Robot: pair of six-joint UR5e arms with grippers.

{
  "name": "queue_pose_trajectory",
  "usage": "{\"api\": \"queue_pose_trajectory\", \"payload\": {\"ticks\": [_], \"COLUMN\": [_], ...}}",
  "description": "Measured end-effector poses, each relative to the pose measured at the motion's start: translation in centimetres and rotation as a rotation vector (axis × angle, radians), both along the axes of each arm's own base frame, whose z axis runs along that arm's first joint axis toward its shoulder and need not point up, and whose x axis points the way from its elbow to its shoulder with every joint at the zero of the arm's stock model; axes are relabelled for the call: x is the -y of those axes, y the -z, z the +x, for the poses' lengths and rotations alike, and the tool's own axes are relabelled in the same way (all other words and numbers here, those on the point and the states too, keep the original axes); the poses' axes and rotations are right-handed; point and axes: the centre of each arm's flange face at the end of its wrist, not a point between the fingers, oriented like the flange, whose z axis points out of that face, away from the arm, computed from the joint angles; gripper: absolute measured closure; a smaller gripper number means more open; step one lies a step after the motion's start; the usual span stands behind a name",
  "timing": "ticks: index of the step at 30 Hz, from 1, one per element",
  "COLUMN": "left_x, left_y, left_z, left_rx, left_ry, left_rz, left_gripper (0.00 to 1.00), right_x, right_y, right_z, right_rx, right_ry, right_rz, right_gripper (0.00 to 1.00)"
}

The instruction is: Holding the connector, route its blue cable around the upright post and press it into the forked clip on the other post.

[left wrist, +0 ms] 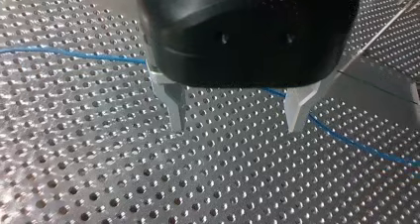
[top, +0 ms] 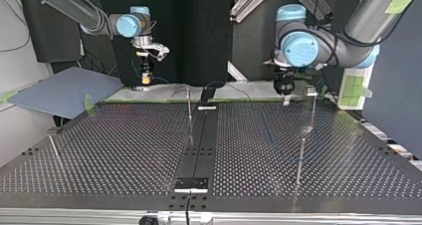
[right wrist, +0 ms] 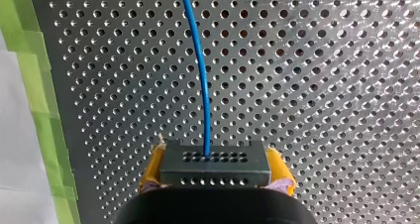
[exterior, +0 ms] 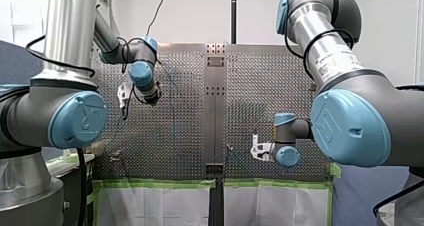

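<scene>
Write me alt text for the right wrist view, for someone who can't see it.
My right tool clamps a dark, hole-dotted connector between yellow pads, and the blue cable runs ahead from the connector over the perforated table. A strip of green tape edges the table beside the tool.

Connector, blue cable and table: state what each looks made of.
Connector: likely matte dark plastic, a dull block with rows of small holes. Blue cable: probably plastic-sheathed, smooth with a slight sheen. Table: metal, probably; grey, glinting, evenly perforated.
</scene>
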Motion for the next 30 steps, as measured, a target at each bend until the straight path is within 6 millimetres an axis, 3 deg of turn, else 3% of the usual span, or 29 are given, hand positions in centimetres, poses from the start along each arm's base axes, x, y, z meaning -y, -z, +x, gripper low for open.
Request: {"api": "queue_pose_trajectory", "payload": {"ticks": [9,21,30], "left_x": [-0.5,-1.2,-1.7], "left_y": [-4.9,-12.9,-19.7], "left_z": [-0.2,-1.1,-2.8], "left_rx": [0.053,0.15,0.23], "left_ry": [-0.02,-0.069,-0.057], "left_rz": [-0.018,-0.017,-0.028], "left_gripper": [0.01,0.01,0.01], "right_x": [-0.1,-0.1,-0.1], "right_y": [0.0,0.0,0.0], "right_z": [0.2,0.2,0.3], "right_rx": [0.002,0.005,0.008], "right_ry": [-0.004,-0.006,-0.014], "right_rz": [-0.001,-0.001,0.0], "right_gripper": [1.0,1.0,1.0]}}
